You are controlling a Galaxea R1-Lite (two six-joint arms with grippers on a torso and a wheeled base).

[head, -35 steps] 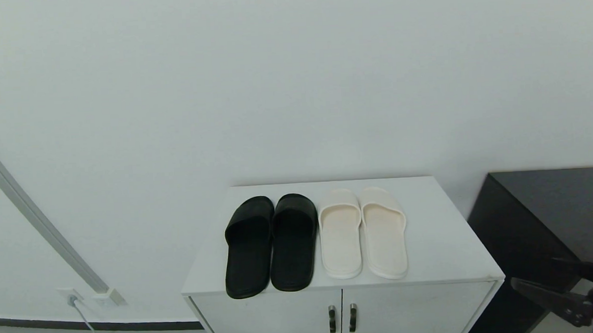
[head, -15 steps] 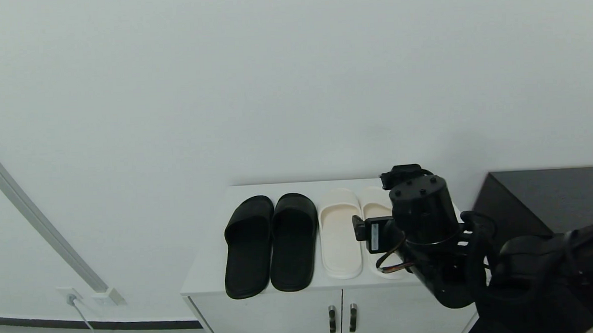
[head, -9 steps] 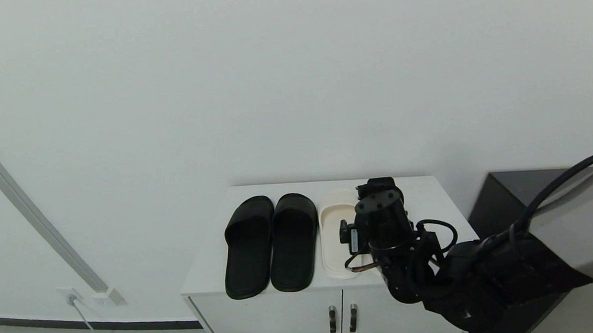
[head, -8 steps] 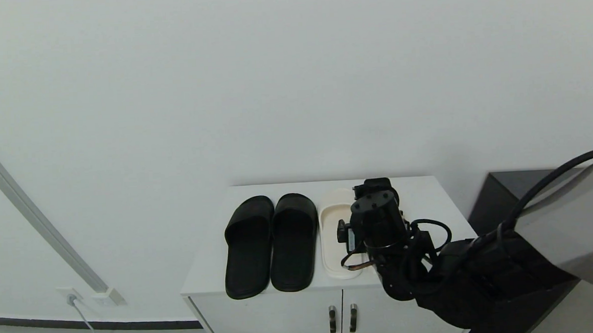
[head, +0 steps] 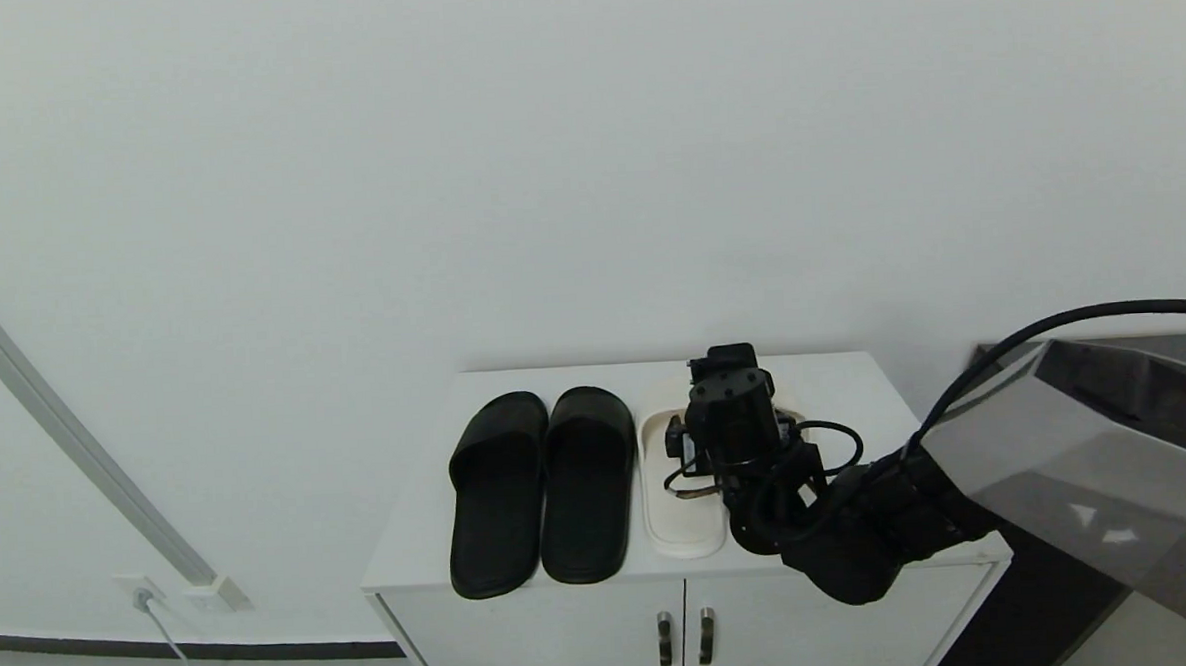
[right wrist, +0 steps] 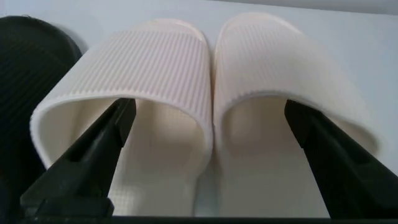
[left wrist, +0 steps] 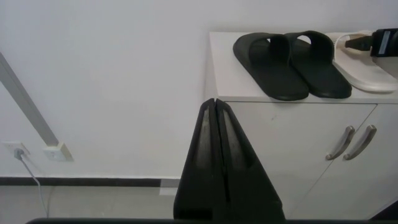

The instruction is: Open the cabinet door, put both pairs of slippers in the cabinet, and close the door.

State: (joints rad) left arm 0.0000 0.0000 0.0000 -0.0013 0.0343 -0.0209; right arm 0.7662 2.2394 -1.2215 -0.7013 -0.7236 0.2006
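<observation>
Slippers rest atop the closed cabinet (head: 421, 526), black pair (head: 585, 483) beside white pair (right wrist: 180, 74). The right gripper (right wrist: 210, 107) gapes wide, a finger at each white slipper's opening; the left gripper (left wrist: 216, 102) hangs pressed together nearby.

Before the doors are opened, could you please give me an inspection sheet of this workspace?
Surface: white cabinet top, holding both pairs.
Job's things: black slippers and cream slippers side by side; cabinet doors shut.
Clutter: nothing seen.
Grippers: right gripper open, one finger at each cream slipper's opening; left gripper shut, clear of the cabinet.
Cables: one cable plugged into a wall socket.
Surroundings: white wall, grey trunking.
</observation>
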